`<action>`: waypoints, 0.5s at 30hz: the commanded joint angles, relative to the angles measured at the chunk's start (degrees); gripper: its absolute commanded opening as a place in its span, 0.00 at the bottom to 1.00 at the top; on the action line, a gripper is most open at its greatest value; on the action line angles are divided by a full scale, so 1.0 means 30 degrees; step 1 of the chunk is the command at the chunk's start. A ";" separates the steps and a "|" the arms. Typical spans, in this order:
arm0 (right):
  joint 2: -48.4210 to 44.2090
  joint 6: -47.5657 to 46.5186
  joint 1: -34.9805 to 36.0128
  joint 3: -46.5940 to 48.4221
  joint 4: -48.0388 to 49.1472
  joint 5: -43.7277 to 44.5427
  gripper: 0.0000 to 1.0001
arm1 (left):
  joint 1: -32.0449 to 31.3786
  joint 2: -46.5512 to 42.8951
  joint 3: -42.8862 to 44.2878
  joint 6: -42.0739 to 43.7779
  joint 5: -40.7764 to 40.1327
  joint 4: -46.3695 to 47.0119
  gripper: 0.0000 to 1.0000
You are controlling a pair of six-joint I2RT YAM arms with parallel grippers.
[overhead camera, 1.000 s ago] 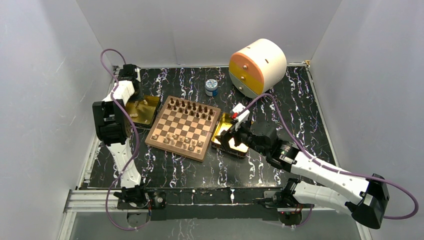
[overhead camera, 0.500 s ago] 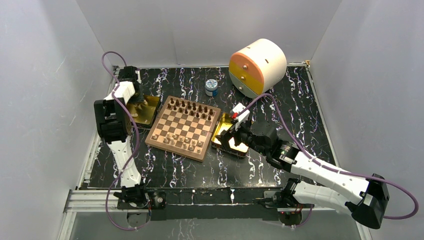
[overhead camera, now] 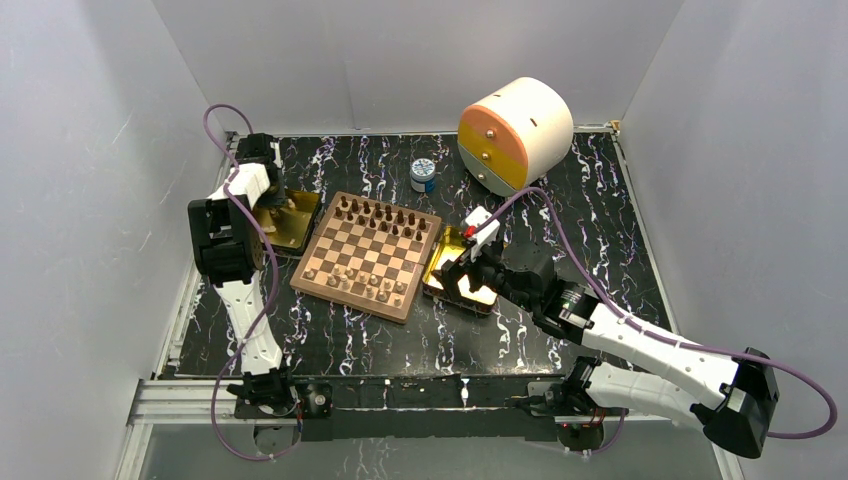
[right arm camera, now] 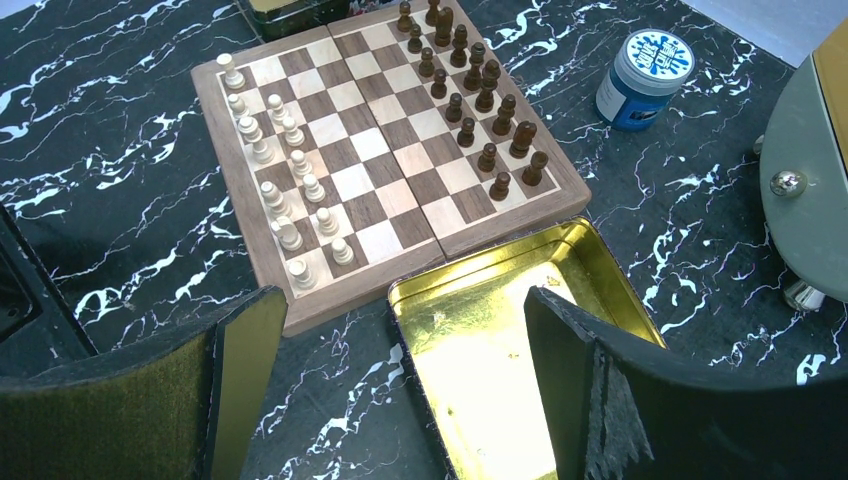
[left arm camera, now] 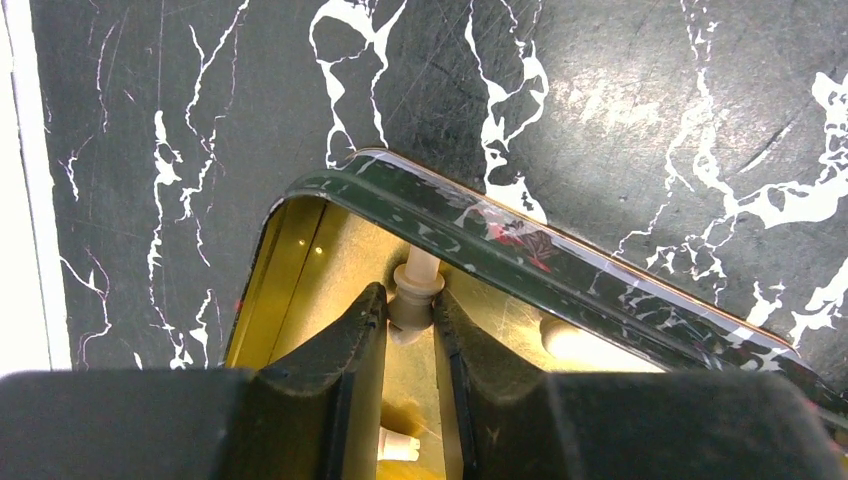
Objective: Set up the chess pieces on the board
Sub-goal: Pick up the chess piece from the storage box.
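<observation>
Left wrist cam: the left tool [left arm camera: 408,305] is down in the corner of a shiny gold left tray [left arm camera: 520,255]. Its fingers are pressed in on either side of a pale chess piece [left arm camera: 418,285], so it's pinching that one. The piece stands right up against the tray wall. A second pale piece [left arm camera: 580,345] lies just right of the fingers, and a small pale bit [left arm camera: 400,445] shows lower down between them. The black marbled desk [left arm camera: 620,120] is all around the tray.

Right wrist cam: the right tool [right arm camera: 400,300] is spread wide with nothing in it, hanging over the near end of the right tray [right arm camera: 490,380], also gold. The board [right arm camera: 385,165] sits just past that tray; can't tell if they actually touch. The pale pieces [right arm camera: 285,215] stand in two slightly ragged rows along its left side. The dark pieces [right arm camera: 480,100] are in two rows on the opposite side. A blue-lidded jar [right arm camera: 640,75] stands on the desk near the dark side.

Top cam: the board's mid-desk with a tray on each side and a tool at each tray. A big white-and-orange drum [overhead camera: 515,133] sits back right, beyond the jar.
</observation>
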 commanded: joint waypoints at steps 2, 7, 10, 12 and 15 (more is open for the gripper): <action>-0.0496 0.0095 0.0074 -0.0138 0.1486 0.0052 0.99 | 0.0093 -0.1376 0.0199 -0.0020 0.0026 -0.0823 0.17; -0.0530 0.0437 0.0096 0.0030 0.1457 -0.0299 0.99 | 0.0089 -0.1948 0.0398 -0.0831 0.0566 -0.1851 0.15; -0.0544 0.0633 0.0091 0.0121 0.1444 -0.0373 0.99 | 0.0093 -0.2326 0.0321 -0.1138 0.1020 -0.2415 0.14; -0.0571 0.0805 0.0095 0.0141 0.1444 -0.0472 0.99 | 0.0097 -0.2703 -0.0043 -0.1218 0.1349 -0.2449 0.13; -0.0462 0.1159 0.0096 0.0126 0.1366 -0.0725 0.99 | 0.0075 -0.3155 -0.0373 -0.1143 0.1670 -0.2412 0.13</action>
